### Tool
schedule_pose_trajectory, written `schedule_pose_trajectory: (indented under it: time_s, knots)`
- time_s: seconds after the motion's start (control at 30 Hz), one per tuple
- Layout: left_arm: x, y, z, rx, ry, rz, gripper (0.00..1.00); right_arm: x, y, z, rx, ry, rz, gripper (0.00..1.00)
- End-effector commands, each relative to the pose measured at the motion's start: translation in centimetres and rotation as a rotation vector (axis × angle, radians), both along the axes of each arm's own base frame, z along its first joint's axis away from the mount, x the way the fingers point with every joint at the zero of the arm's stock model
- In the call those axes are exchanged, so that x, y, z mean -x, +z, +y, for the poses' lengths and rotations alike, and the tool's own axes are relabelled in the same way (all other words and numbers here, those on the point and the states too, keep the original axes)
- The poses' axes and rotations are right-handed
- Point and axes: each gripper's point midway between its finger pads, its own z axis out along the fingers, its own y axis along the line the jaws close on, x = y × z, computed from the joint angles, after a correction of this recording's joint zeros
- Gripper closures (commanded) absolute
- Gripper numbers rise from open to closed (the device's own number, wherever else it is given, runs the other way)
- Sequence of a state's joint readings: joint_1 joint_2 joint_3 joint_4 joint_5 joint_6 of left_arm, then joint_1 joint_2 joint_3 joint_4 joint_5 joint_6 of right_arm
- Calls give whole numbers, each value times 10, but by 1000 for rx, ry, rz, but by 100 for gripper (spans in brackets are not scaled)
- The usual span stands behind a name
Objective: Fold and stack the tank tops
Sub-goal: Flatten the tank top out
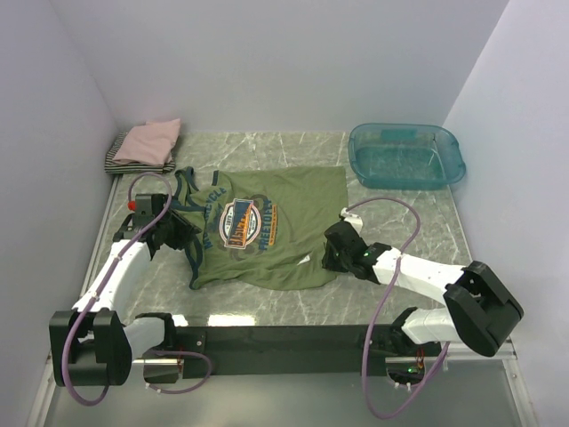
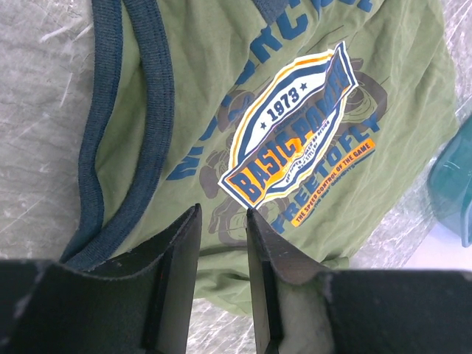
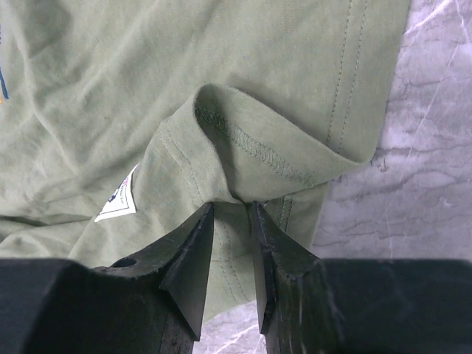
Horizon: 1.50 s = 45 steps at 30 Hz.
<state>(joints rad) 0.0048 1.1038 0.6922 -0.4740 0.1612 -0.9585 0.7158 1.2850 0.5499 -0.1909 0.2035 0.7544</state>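
Note:
The olive-green tank top [image 1: 284,200] lies spread flat on the marble table, navy trim at the left and the round blue-orange print [image 1: 249,222] facing up. My left gripper [image 1: 185,236] hovers at its left side by the navy armhole trim [image 2: 151,133]. Its jaws [image 2: 223,214] stand a little apart with nothing pinched. My right gripper [image 1: 333,251] is at the shirt's near right corner. There the hem [image 3: 251,140] is folded over beneath its fingertips [image 3: 232,208], which stand a little apart over the cloth. A white label [image 3: 118,203] shows beside it.
A folded pink top [image 1: 149,140] lies on a folded black-white striped one [image 1: 118,162] in the back left corner. The teal see-through tub [image 1: 406,156] stands at the back right and shows at the edge of the left wrist view [image 2: 453,184]. White walls enclose the table.

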Motion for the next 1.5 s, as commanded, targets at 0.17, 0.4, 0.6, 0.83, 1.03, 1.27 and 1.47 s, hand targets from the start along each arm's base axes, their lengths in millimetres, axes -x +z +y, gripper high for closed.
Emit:
schedule_pose_trajectory:
  time_s: [0.17, 0.4, 0.6, 0.83, 1.03, 1.27, 1.47]
  knots:
    - [-7, 6, -2, 8, -17, -39, 64, -15, 9, 7, -3, -2, -56, 65]
    - [-6, 6, -3, 9, -18, -37, 64, -3, 10, 6, -22, 10, -24, 74]
    - [-7, 6, -4, 18, -24, -40, 64, 10, 21, -4, -39, -3, -16, 85]
    - [-7, 6, -5, 22, -29, -42, 64, 25, 36, -12, -62, -9, -7, 98]
    - [-7, 1, -7, 33, -30, -35, 64, 37, 35, -21, -76, -23, 1, 84]
    - [-5, -3, -9, 41, -43, -28, 64, 20, 17, -6, -42, 22, 14, 64]
    - [-4, -2, -9, 36, -46, -32, 64, 11, 7, 4, -28, 37, 21, 63]
